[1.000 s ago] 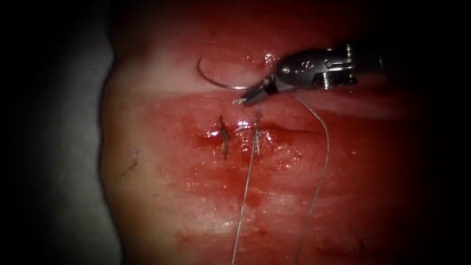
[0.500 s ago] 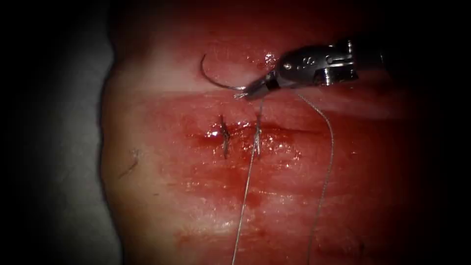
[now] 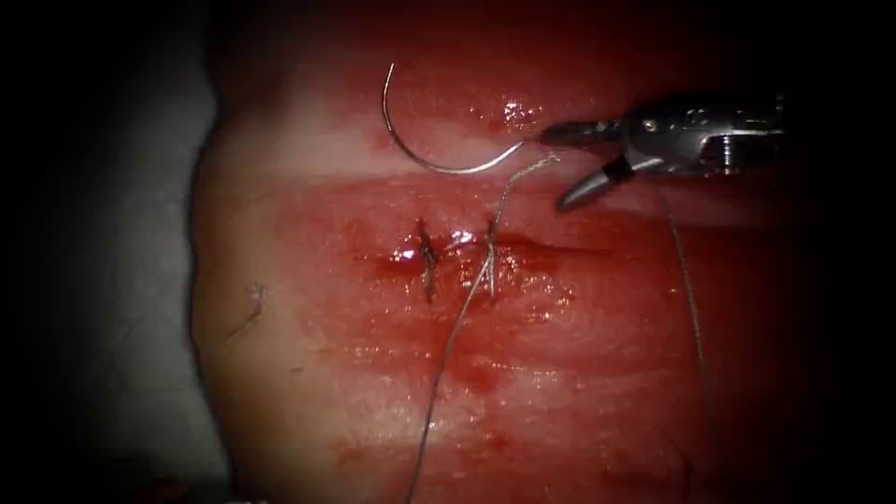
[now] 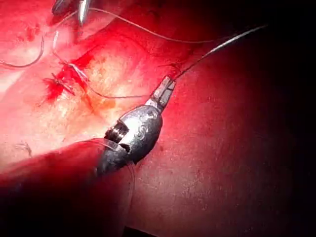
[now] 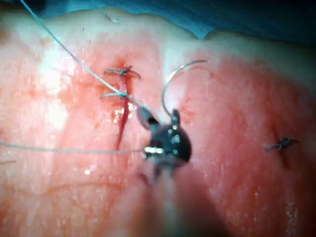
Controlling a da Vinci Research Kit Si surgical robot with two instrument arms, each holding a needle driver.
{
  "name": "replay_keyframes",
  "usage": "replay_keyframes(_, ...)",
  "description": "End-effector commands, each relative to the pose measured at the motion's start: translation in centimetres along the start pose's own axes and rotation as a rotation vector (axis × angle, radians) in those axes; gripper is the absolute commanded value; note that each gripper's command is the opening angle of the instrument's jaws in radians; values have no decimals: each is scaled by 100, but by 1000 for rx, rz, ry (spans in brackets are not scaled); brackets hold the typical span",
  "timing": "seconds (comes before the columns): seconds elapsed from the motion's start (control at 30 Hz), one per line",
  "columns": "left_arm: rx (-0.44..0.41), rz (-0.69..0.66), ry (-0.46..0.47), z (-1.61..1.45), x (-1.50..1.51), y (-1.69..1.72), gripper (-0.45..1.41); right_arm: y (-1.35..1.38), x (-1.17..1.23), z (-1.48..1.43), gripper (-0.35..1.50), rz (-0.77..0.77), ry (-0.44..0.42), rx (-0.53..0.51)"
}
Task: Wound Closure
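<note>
Since the earlier frames the right tool [image 3: 567, 166] has let go of the needle [image 3: 425, 140] and drawn back to the right; its jaws now stand apart and hold nothing. Released, the needle lies free on the tissue [image 3: 308, 373], above the cut [image 3: 467, 245], not driven into it, its curve open upward and its swaged end pointing toward the upper jaw without touching it as far as can be seen. From a separate frayed end just to the right of it, a thread [image 3: 448, 350] runs down to the right-hand stitch [image 3: 488, 261] on the cut and carries on below it; a second stitch [image 3: 427, 261] sits just to its left. Another strand hangs from beneath the right tool, well to the right of the cut. Left wrist view: the left tool [image 4: 167, 88] has its jaws closed on the thread, which leads off in a taut line away from the cut and in a slacker line back toward the stitches. Red fluid [image 3: 392, 266] wets the tissue around the cut. A short cut end of thread [image 3: 252, 303] lies well to the left of the cut.
</note>
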Motion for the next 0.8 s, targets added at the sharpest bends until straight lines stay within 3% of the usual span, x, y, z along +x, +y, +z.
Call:
replay_keyframes(0.03, -1, 11, -10, 4, -3, 5, -45, -8, -5, -11, 121, 4, 12, -25)
replay_keyframes(0.13, -14, 154, -83, 2, 11, -21, -45, -23, 5, -39, 128, 46, 52, -68)
replay_keyframes(0.23, -8, 207, -89, 3, 20, -34, -45, -36, 15, -36, 126, 42, 65, -81)
replay_keyframes(0.4, -34, 298, -40, 11, 38, -72, -45, -61, 30, 23, 103, 23, 134, -58)
replay_keyframes(0.57, -64, 313, -3, 17, 41, -85, -45, -80, 30, 90, 64, -31, 171, -7)
replay_keyframes(0.73, -98, 320, 1, 25, 33, -97, -45, -81, 30, 136, 7, -74, 191, 37)
replay_keyframes(0.8, -114, 320, 25, 29, 27, -109, -45, -80, 28, 158, -5, -99, 195, 66)
